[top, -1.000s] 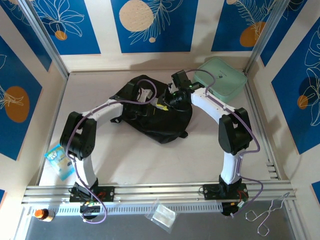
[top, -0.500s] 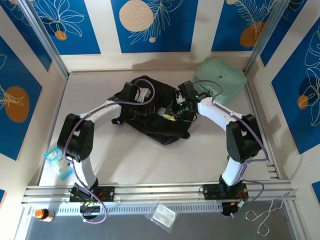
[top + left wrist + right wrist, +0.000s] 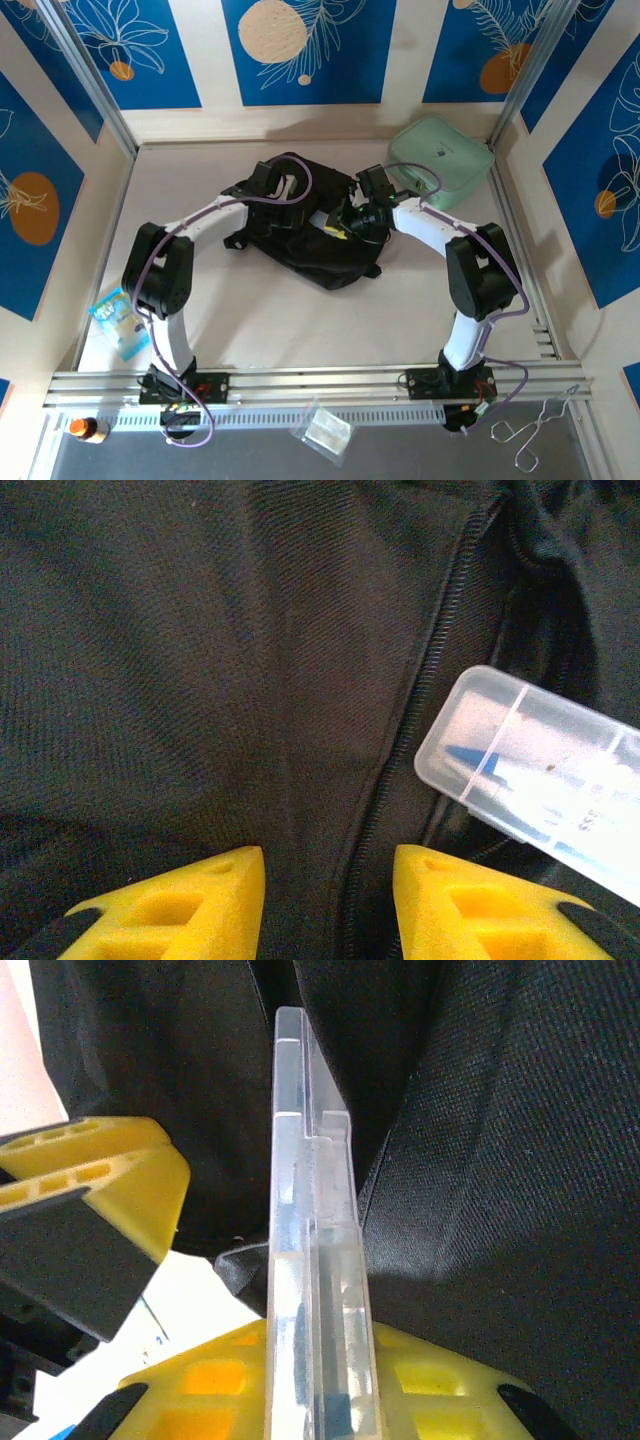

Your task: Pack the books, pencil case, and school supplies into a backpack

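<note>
Grips the pencil case [image 3: 310, 1260] edge-on in the right pincer [image 3: 215, 1290], long axis toward 12 o'clock, over the backpack [image 3: 500, 1160]. Hangs the left pincer [image 3: 328, 900] parted and empty above the zip [image 3: 400, 740], case at its 3 o'clock. Probably needs a right-arm push along that axis.

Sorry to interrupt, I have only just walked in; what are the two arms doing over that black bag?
They are packing a backpack. The right gripper holds the clear pencil case edge-on, with its far end against the black fabric beside the zip. The left gripper hovers just above the backpack with its jaws apart and nothing between them. Most of the case is in plain sight, so it is not yet tucked inside.
</note>
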`<control>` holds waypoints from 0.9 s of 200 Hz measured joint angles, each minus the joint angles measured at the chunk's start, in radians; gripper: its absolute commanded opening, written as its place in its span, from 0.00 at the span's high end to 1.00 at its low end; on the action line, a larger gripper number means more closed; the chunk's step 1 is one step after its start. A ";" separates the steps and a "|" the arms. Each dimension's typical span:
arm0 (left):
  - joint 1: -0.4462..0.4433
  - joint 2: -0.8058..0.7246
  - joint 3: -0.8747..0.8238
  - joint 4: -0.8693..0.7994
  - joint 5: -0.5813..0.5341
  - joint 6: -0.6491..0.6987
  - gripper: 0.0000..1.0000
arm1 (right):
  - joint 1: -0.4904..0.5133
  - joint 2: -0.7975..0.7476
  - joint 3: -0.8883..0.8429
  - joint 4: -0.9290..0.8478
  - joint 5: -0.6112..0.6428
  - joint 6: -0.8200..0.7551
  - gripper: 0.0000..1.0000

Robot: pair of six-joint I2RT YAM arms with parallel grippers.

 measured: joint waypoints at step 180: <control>-0.023 0.140 0.172 -0.178 -0.066 -0.011 0.50 | 0.036 -0.005 -0.004 0.068 0.192 0.047 0.91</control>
